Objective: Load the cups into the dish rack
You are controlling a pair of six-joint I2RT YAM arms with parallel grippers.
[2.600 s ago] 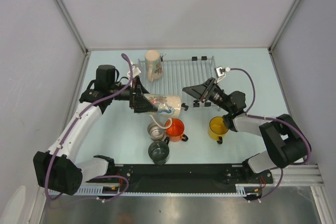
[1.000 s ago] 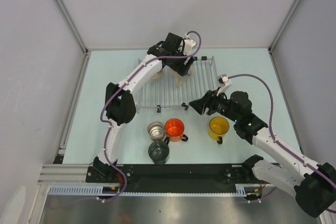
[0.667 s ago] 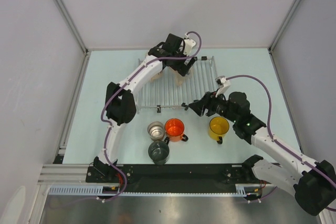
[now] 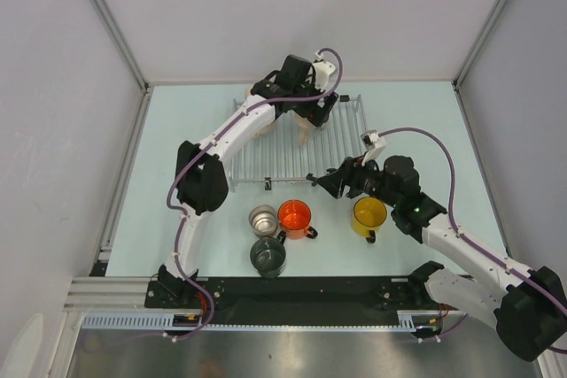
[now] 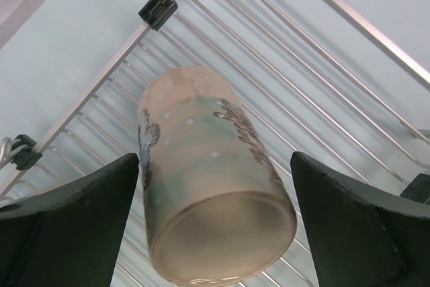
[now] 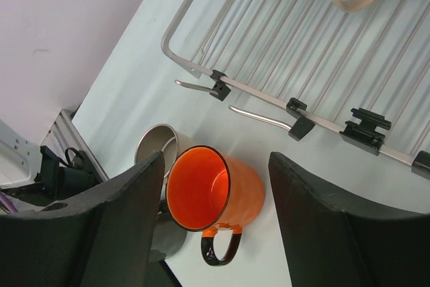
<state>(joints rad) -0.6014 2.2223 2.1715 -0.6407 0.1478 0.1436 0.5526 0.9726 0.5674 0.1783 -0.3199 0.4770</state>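
The dish rack [image 4: 283, 152] lies at the back of the table. One cream cup [image 5: 208, 186] stands upside down on its bars, and my left gripper [image 5: 215, 159] hangs open over it, both fingers clear of its sides. My arm partly hides a second cream cup [image 4: 262, 124] in the rack. On the table stand the orange cup [image 6: 215, 189], the steel cup [image 6: 156, 147], the dark cup [image 4: 267, 256] and the yellow cup [image 4: 369, 214]. My right gripper [image 4: 319, 179] is open, above and just behind the orange cup, which shows between its fingers [image 6: 101, 233].
The rack's front rail carries black clips [image 6: 366, 126] and two thin wire feet [image 6: 259, 117], close to the orange cup. The steel and dark cups crowd the orange cup's left side. Grey walls enclose the table on three sides.
My left gripper carried the cream cup from the table to the rack and has opened wide off it. My right gripper has edged toward the orange cup.
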